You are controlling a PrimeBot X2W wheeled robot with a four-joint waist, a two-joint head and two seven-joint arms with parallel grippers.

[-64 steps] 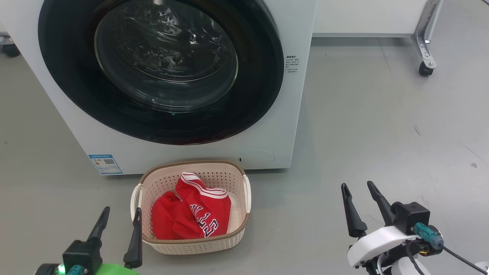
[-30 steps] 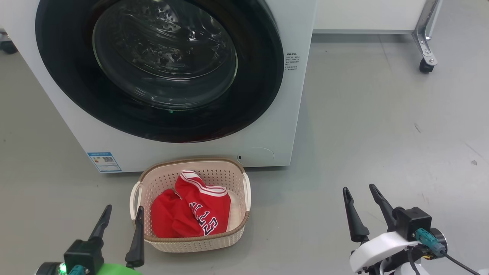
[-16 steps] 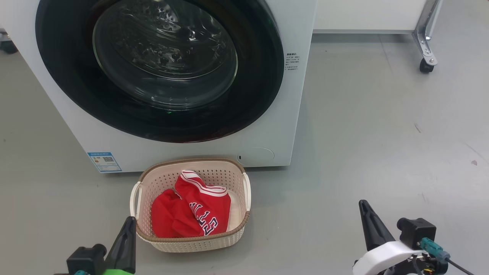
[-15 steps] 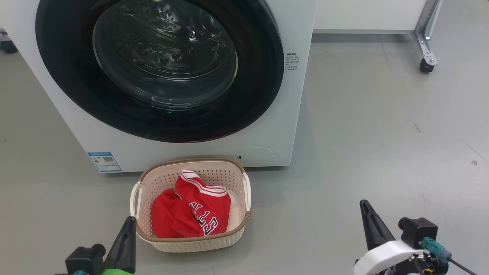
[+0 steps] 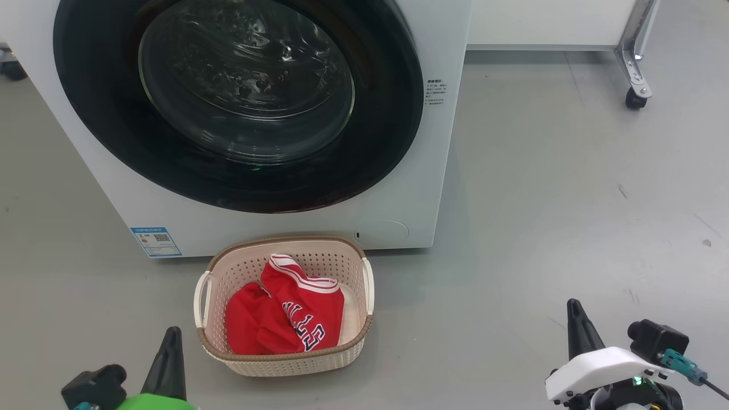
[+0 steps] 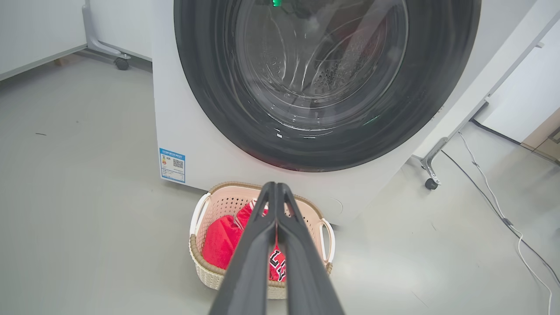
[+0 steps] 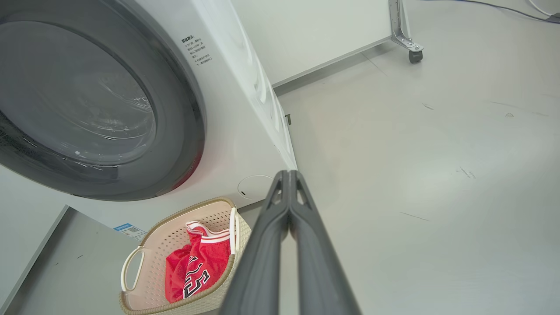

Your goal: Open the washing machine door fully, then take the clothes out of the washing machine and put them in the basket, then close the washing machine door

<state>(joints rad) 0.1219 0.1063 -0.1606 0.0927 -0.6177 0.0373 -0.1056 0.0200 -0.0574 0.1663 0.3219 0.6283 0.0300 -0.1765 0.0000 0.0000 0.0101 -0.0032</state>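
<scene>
left pincer (image 5: 172, 333) dark, tapered, green wrist (image 5: 154, 402); right pincer (image 5: 573, 305) same, white shell (image 5: 598, 364), teal connector (image 5: 679, 362), black cable (image 5: 715, 389)

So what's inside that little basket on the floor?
A red jersey with white stripes and dark numbers lies crumpled inside the basket. Whatever might be under the jersey is covered, so I cannot tell.

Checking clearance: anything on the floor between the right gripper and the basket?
Nothing: head view shows bare grey floor between right gripper and basket.
</scene>
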